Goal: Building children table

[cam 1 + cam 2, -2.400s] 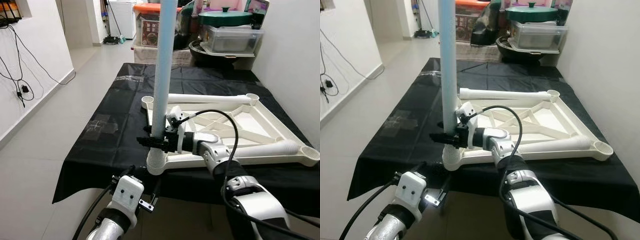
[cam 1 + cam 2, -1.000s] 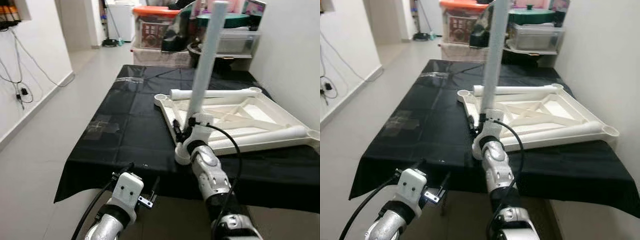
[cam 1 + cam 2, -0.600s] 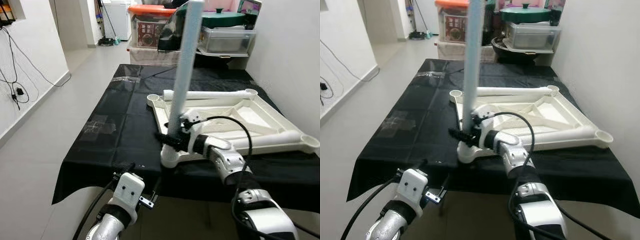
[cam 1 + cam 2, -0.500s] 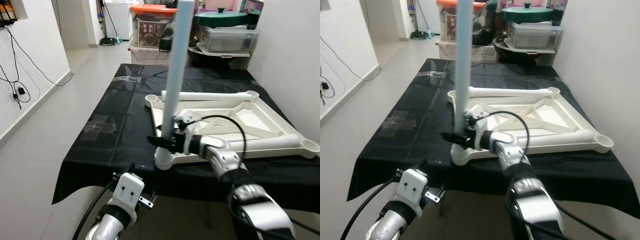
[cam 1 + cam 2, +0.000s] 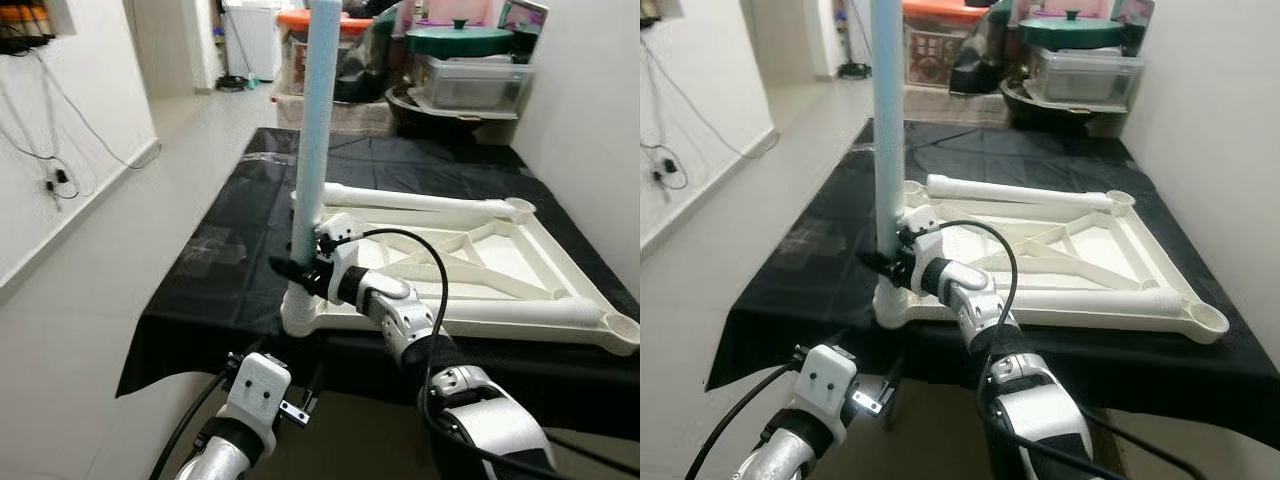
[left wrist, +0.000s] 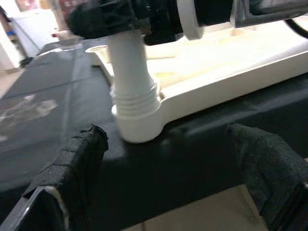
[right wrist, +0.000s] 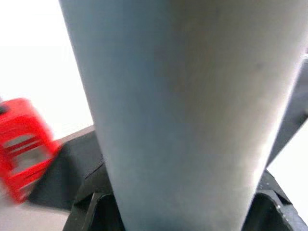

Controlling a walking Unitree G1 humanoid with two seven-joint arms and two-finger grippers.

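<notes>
On the black-covered table [image 5: 230, 210], an upturned white plastic tabletop frame [image 5: 500, 260] is lying flat, its ribbed underside facing up and an open round socket [image 5: 618, 325] sitting at its near right corner, toward 4 o'clock from the frame's centre. At the frame's near left corner, toward 8 o'clock, a pale blue-white leg tube [image 5: 314, 130] is standing upright in the corner socket [image 6: 137, 122] and reaching past the upper edge of the head views. The left wrist view is showing the tube's threaded end [image 6: 135, 98] seated in that socket, which is resting on the cloth at the table's front edge. A second white leg [image 5: 1015, 193] is lying flat along the frame's far edge, toward 12 o'clock.

The right gripper [image 5: 297, 270] is clamping the upright tube just above the socket, its black fingers closed around the tube from the 3 o'clock side, with the silver right arm [image 5: 400, 320] stretching back toward the robot and a black cable [image 5: 440, 250] looping over it. The right wrist view is showing the tube's surface [image 7: 183, 106] at very close range between the finger bases.

The left gripper [image 6: 168, 183] is hanging above and in front of the table edge, toward 6 o'clock from the socket; its two padded fingers [image 6: 79, 163] are spread wide apart and holding nothing.

Beyond the table, toward 12 o'clock, storage boxes [image 5: 470, 80] and a green lid [image 5: 458, 40] are standing against the far wall.
</notes>
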